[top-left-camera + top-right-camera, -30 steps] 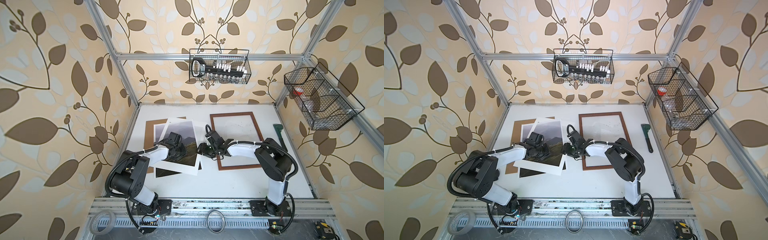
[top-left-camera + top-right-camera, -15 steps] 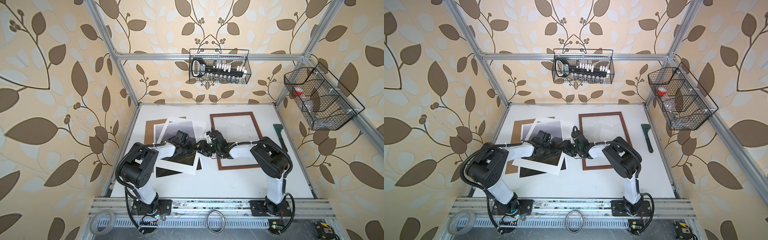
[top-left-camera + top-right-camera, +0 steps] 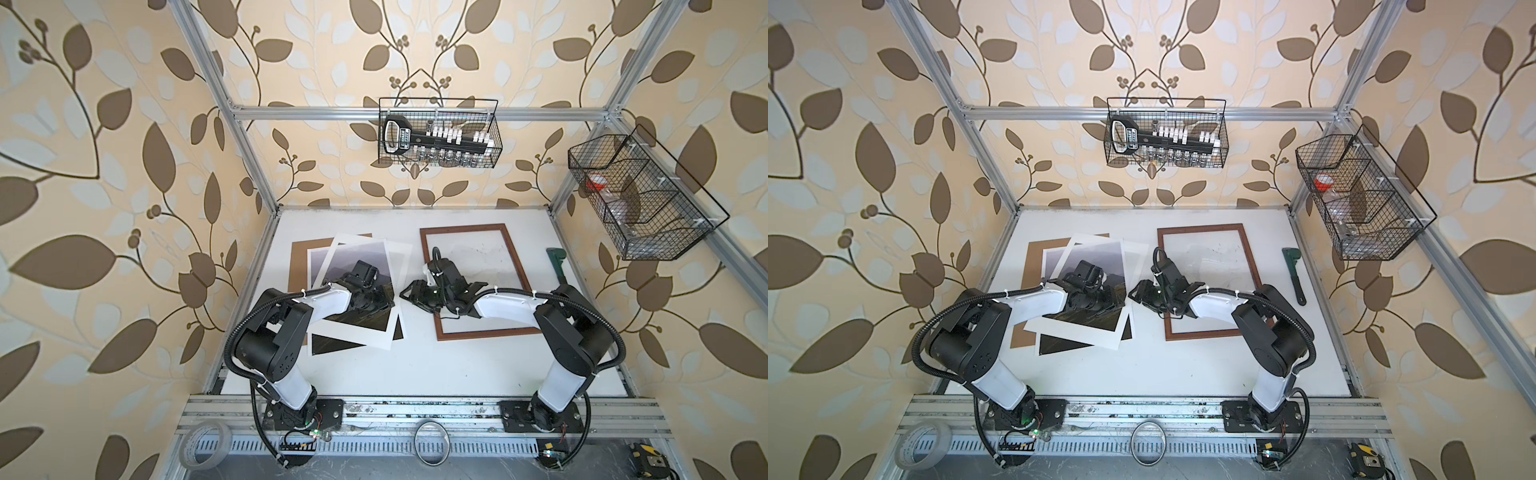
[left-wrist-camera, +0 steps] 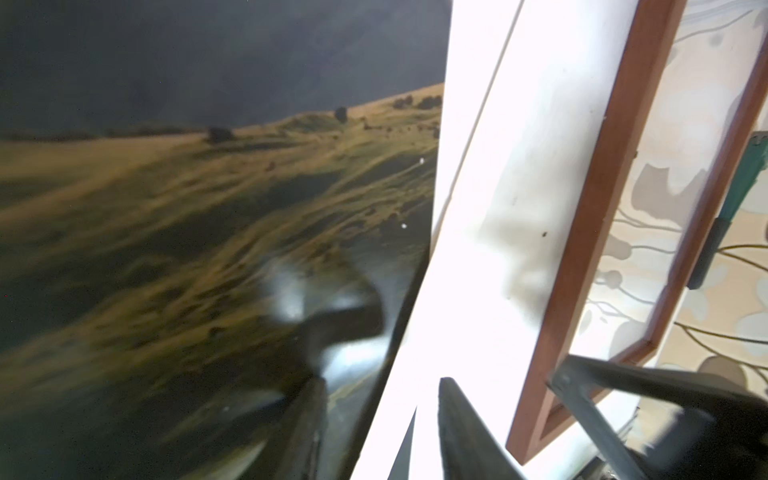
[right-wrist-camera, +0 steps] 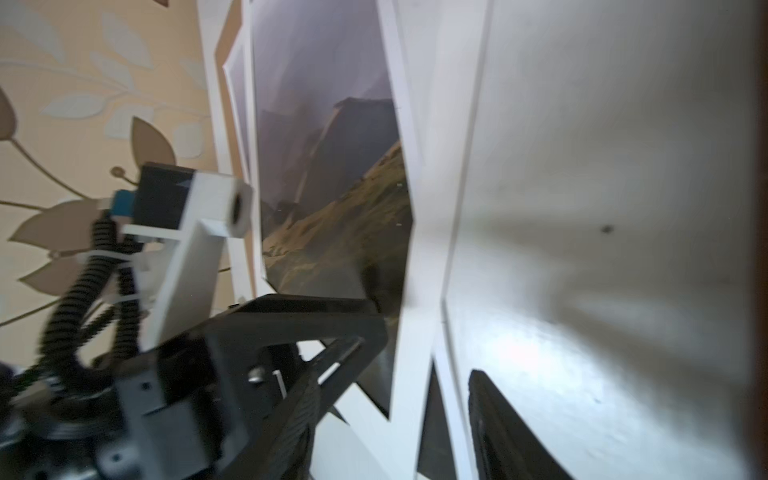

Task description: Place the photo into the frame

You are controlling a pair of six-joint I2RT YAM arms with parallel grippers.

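The photo, a grey mountain print, lies on the left of the table. A tilted white mat lies on top of it. To the right, the frame lies flat with nothing inside it. My left gripper is low over the mat's right side and open; one finger is over the print, the other over the white border. From the frame's side, my right gripper is also open and straddles the mat's right edge.
Under the print lies a brown backing board. A green-handled tool lies right of the frame. Wire baskets hang on the back wall and the right wall. A tape roll sits by the front rail.
My left gripper has moved right across the mat toward the right gripper, and its jaws have opened. The right gripper has stayed at the mat's right edge.
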